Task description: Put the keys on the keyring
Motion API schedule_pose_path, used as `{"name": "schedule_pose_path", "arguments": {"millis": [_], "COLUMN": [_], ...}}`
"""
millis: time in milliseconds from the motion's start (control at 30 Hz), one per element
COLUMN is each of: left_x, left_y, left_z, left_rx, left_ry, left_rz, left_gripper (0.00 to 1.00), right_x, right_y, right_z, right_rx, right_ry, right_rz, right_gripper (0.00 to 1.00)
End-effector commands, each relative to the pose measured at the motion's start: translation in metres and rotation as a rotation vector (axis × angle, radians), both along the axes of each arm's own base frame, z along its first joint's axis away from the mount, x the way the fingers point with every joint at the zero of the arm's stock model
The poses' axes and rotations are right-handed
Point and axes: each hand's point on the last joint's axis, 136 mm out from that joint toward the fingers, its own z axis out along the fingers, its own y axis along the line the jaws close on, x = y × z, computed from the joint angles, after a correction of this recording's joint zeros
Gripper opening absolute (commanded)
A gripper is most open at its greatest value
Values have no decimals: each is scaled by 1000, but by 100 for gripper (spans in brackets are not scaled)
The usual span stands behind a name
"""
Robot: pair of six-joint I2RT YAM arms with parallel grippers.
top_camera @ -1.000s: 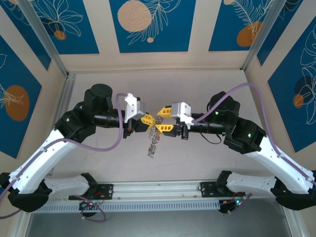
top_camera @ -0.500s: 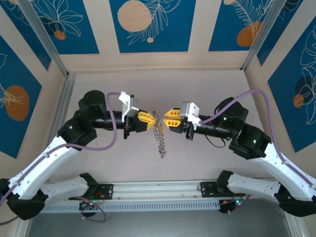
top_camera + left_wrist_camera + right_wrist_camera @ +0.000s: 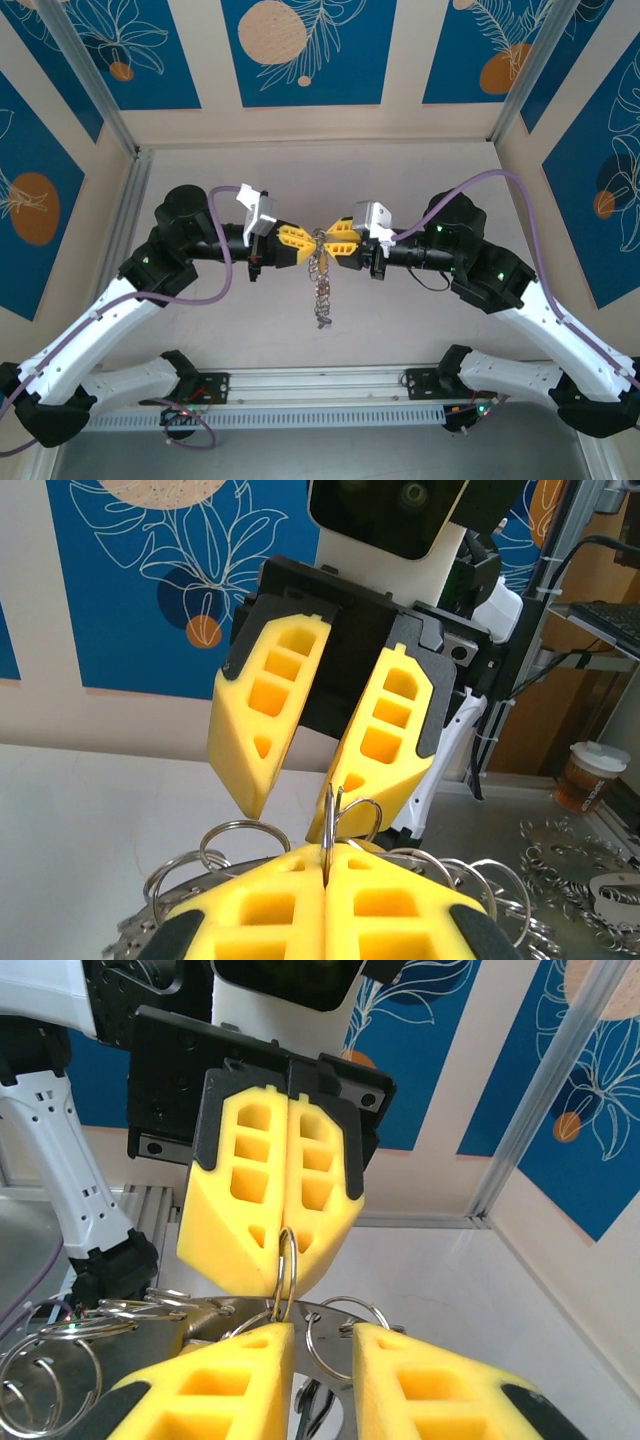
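Note:
The keyring (image 3: 321,262), a silver metal ring rimmed with small loops, hangs in mid-air over the table's middle, its lower end (image 3: 322,318) dangling. My left gripper (image 3: 304,240) holds it from the left. In the left wrist view that gripper (image 3: 327,848) is shut on one thin loop (image 3: 330,815). My right gripper (image 3: 337,243) faces it from the right and is open. In the right wrist view its fingers (image 3: 322,1338) straddle another loop (image 3: 341,1302) on the ring's flat plate (image 3: 216,1311). I cannot tell the keys apart from the hanging loops.
Both arms reach inward from the near corners. A metal rail (image 3: 320,385) runs along the near edge, and frame posts (image 3: 135,160) stand at the back corners. Loose metal rings (image 3: 565,845) and a plastic cup (image 3: 585,777) lie off to the right.
The right gripper has moved left, back up to the keyring, after pulling away half a second ago. The left gripper keeps its hold. The ring's hanging end has swung a little.

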Motion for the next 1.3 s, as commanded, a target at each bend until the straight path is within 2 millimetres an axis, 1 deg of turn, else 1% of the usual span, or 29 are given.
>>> {"name": "schedule_pose_path", "arguments": {"millis": [0,333,467,667,767,867,1067,1267], "left_x": [-5,-5,-5,-6,-7,-8,-8,-10], "left_y": [5,6,6,6,6,7,6,7], "left_z": [20,21,21,21,21,23,23,30], "left_rx": [-67,-79,-79,-78,-75,-78,-81,-112], "left_ry": [-56,-37,-33,-28,-25,-29,-25,-26], "left_rz": [-19,-32,-36,-40,-46,-52,-59,-70], "left_gripper": [0,0,0,0,0,0,0,0], "right_x": [-12,-6,-8,-8,-4,0,-1,0], "right_y": [0,-10,-7,2,5,8,10,15], "right_z": [7,19,21,19,15,9,7,-2], "right_rx": [29,97,120,124,109,95,91,67], "right_ry": [19,-4,8,35,46,58,67,89], "right_rz": [57,-6,16,55,51,42,57,75], "right_gripper": [23,23,23,23,22,21,21,20]}}
